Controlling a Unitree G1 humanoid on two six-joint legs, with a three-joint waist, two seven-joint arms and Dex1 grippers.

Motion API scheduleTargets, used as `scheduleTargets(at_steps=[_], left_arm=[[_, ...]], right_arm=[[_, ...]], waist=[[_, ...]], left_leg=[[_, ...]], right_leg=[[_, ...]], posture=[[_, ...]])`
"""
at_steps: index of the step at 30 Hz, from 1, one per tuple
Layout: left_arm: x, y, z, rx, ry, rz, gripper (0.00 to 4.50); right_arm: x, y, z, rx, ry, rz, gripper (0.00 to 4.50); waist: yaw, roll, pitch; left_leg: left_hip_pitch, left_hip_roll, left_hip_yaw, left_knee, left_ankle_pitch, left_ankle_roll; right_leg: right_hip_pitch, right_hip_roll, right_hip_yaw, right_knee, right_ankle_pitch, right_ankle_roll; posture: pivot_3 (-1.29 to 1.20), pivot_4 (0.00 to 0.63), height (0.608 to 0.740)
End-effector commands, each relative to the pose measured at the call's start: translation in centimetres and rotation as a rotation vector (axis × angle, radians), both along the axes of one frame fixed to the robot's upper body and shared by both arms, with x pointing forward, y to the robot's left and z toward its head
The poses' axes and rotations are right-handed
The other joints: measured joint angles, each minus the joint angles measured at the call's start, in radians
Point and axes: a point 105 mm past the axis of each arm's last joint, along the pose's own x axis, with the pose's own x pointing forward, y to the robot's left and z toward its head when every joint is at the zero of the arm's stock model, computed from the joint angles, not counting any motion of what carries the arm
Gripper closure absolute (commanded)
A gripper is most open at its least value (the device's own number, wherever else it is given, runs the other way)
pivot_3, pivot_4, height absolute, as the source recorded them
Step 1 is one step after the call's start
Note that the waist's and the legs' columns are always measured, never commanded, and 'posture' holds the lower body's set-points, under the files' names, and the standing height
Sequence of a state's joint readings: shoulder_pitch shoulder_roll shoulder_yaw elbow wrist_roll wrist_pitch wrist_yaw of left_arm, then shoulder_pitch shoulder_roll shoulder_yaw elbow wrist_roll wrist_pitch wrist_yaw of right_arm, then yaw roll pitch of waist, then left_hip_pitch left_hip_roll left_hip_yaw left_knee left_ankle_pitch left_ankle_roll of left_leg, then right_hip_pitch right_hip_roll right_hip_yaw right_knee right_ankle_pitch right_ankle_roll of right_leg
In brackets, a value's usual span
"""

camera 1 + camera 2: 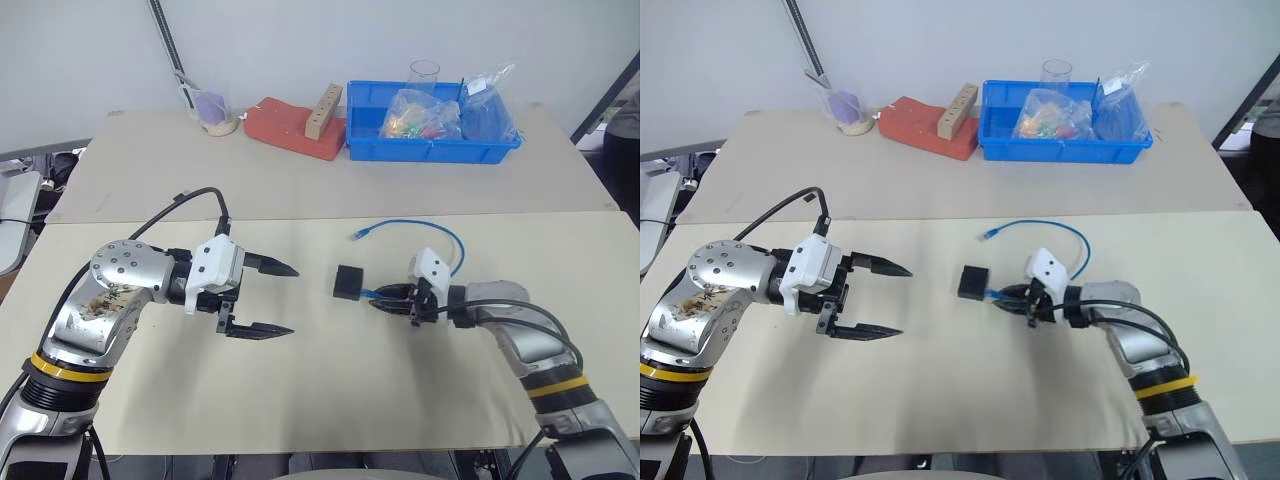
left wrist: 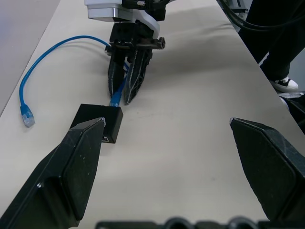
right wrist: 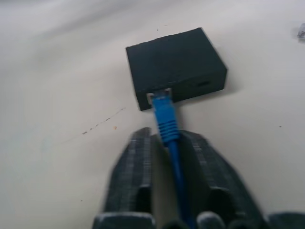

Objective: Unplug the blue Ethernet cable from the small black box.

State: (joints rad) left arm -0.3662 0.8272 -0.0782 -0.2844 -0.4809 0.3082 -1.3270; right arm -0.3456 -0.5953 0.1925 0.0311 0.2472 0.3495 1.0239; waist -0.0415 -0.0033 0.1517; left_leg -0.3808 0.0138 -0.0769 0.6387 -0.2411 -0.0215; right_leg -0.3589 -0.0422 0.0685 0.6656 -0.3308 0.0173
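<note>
blue bin [image 1: 430, 150] w/ plastic bags, clear glass [image 1: 424, 75], red block [image 1: 295, 127], wooden pc [image 1: 323, 110], cup [image 1: 213, 112], back table

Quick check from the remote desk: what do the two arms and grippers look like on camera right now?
Both arms are silver metal with a yellow-and-black band. The left gripper has a white housing, two pointed black fingers and a black cable looping over its wrist. The right gripper has a white block on top, ribbed black fingers and black cables along the forearm.
</note>
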Motion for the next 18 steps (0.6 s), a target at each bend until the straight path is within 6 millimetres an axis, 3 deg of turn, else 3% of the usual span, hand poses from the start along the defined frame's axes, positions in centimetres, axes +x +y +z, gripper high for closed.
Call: scheduleTargets(at_steps=[1, 2, 6, 9, 13, 18], left_arm=[[0.7, 0.1, 1.3, -0.093, 0.027, 0.072, 0.0], [0.9, 0.1, 1.5, -0.116, 0.047, 0.092, 0.0], [3.0, 0.7, 2.2, -0.341, 0.357, 0.277, 0.0], [3.8, 0.8, 2.5, -0.45, 0.499, 0.31, 0.0], [4.9, 0.1, 2.4, -0.491, 0.535, 0.329, 0.0], [5.6, -1.8, 1.6, -0.475, 0.518, 0.275, 0.0]], right_arm=[[0.2, 0.4, 2.4, 0.02, -0.11, 0.036, 4.47], [0.2, 0.4, 2.7, 0.018, -0.131, 0.037, 4.47], [0.5, 0.0, 7.3, -0.138, -0.635, 0.112, 4.47], [-0.4, 0.0, 8.8, -0.271, -0.933, 0.235, 4.47], [-0.8, 0.3, 9.7, -0.315, -1.124, 0.303, 4.47], [-1.0, 1.3, 10.1, -0.318, -1.232, 0.37, 4.47]], waist=[[0.0, 0.0, 0.0], [0.0, 0.0, 0.0], [0.003, 0.0, 0.0], [0.001, 0.0, 0.0], [-0.001, 0.0, 0.0], [0.0, 0.0, 0.0]], left_leg=[[0.0, 0.0, 0.0, 0.0, 0.0, 0.0], [0.0, 0.0, 0.0, 0.0, 0.0, 0.0], [-0.002, 0.0, -0.001, 0.002, 0.0, 0.0], [-0.001, -0.001, -0.001, 0.003, 0.0, 0.001], [-0.001, 0.0, -0.001, 0.003, 0.0, 0.001], [-0.001, -0.001, -0.001, 0.003, 0.0, 0.0]], right_leg=[[0.0, 0.0, 0.0, 0.0, 0.0, 0.0], [0.0, 0.0, 0.0, 0.0, 0.0, 0.0], [-0.001, 0.0, -0.001, 0.001, 0.0, 0.0], [-0.001, 0.0, -0.001, 0.001, 0.0, 0.0], [-0.001, 0.0, -0.001, 0.002, 0.0, 0.0], [-0.001, -0.001, -0.001, 0.002, 0.0, 0.0]], posture=[[0.0, 0.15, 0.74], [0.0, 0.15, 0.74], [0.0, 0.15, 0.74], [0.0, 0.15, 0.74], [0.0, 0.15, 0.74], [0.0, 0.15, 0.74]])
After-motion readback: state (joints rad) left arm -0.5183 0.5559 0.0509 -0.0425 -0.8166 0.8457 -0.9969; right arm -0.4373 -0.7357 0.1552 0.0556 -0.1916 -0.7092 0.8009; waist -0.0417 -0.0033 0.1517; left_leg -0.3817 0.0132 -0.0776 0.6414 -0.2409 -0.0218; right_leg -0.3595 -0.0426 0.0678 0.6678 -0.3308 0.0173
